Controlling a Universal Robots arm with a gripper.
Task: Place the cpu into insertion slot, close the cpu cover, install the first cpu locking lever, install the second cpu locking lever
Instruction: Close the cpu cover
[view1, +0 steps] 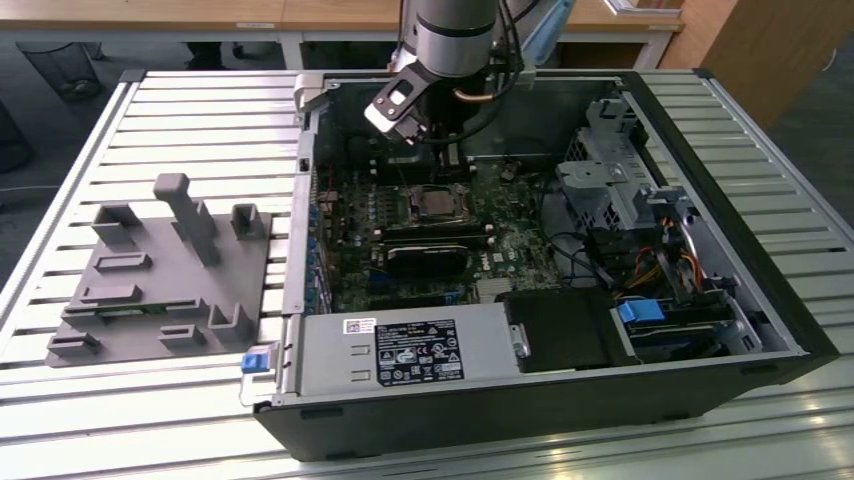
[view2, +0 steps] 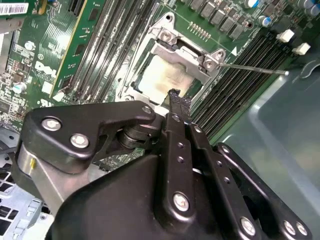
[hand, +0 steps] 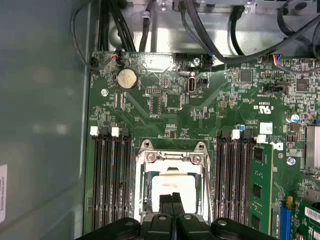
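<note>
The gripper (view1: 450, 155), fingers pressed together, hangs just twelve o'clock of the seated cpu (view1: 434, 203) in the exterior view; cpu cover (hand: 172, 158) seemingly down, one locking lever (view2: 252, 68) unlatched.

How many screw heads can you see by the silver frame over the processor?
2. Round silver screw heads sit at both corners of one end of the thin silver metal cpu cover: one, another. The black pincer hides the other end; more possible.
</note>
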